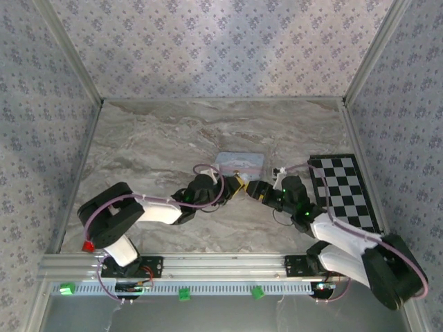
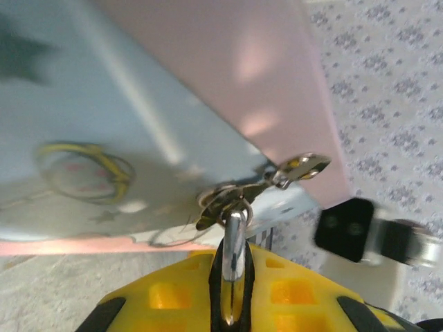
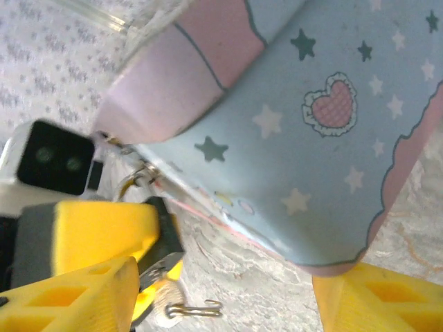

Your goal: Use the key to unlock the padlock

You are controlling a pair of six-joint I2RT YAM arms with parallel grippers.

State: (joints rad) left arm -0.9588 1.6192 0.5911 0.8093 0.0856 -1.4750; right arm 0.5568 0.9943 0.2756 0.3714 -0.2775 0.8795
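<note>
1. Brings both arms together at the middle of the grey marbled tabletop (image 1: pixel 152 145), just at 6 o'clock of the pastel blue-and-pink fabric pouch (image 1: pixel 240 163). Has the black-and-white checkered mat (image 1: pixel 344 190) off at 3 o'clock, clear of the work.
2. Clenches the left end effector (image 2: pixel 234 266) on a slim silver metal piece (image 2: pixel 235 232), with yellow fingers (image 2: pixel 166 294) pressed to either side, apparently to steady it for the other arm. Cannot tell whether that piece is a key shank or a shackle.
3. Finds the silver key-ring cluster (image 2: pixel 225 200) directly at 12 o'clock of that grip, lying against the pouch's pale edge, with a small shiny clasp (image 2: pixel 301 166) at 2 o'clock of it. Cannot pick out the padlock with certainty; presumably sits within this cluster, hidden by the fingers.
4. Holds the right end effector (image 3: pixel 232 277) released, its yellow fingers (image 3: pixel 76 297) spread wide with the pouch's edge between them. Faces the clenched partner from 3 o'clock in the overhead view, probably ready to take the key end.
5. Reads as an early stage: one side anchored, no key seen seated in a keyhole. Calls next for a fine, aligned pinch on small slippery metal, with the soft pouch close enough to snag.
</note>
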